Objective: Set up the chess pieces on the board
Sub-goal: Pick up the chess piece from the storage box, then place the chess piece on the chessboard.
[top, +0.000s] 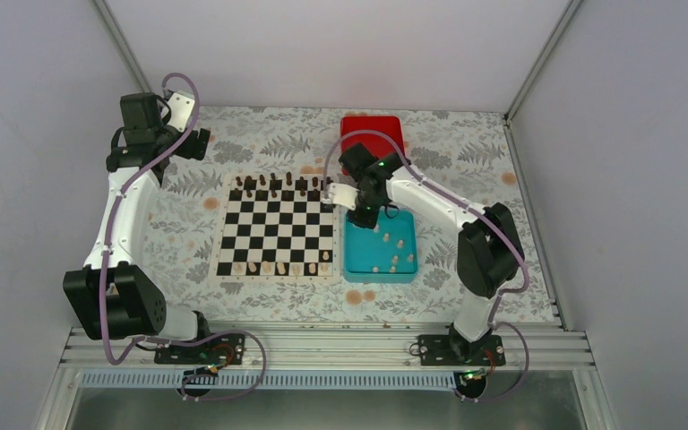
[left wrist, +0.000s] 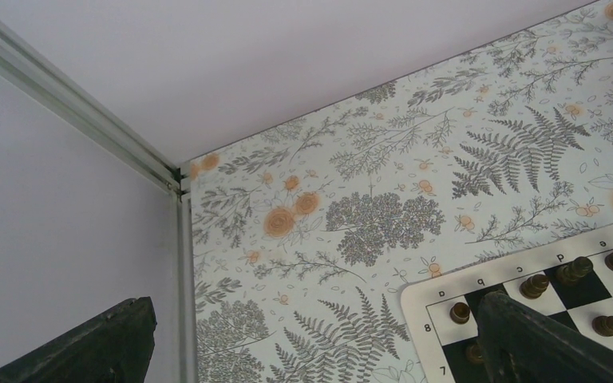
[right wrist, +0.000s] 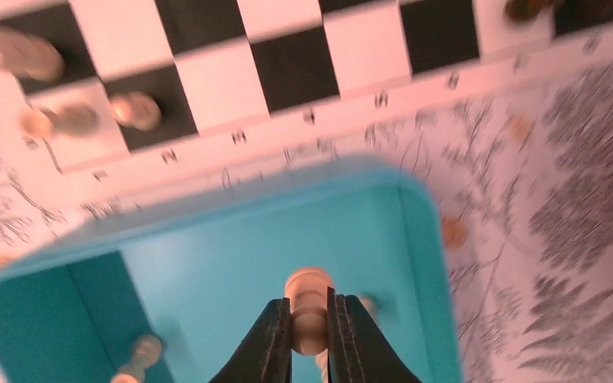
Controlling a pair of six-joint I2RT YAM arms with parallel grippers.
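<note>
My right pincer (right wrist: 310, 319) is closed narrow on one pale piece (right wrist: 309, 286), gripping it by the stem, upright, over the teal tray (right wrist: 423, 239). The wrist view is blurred, so I can't tell whether the piece touches the tray floor. The tray sits just beside the board's (top: 278, 219) right edge. More pale pieces (top: 394, 258) lie in the tray and stand along the board's near row. Dark pieces (top: 273, 185) fill the far rows. My left pincer (left wrist: 315, 307) hangs wide open, holding nothing, above the tabletop (left wrist: 367, 159) near the board's far left corner.
</note>
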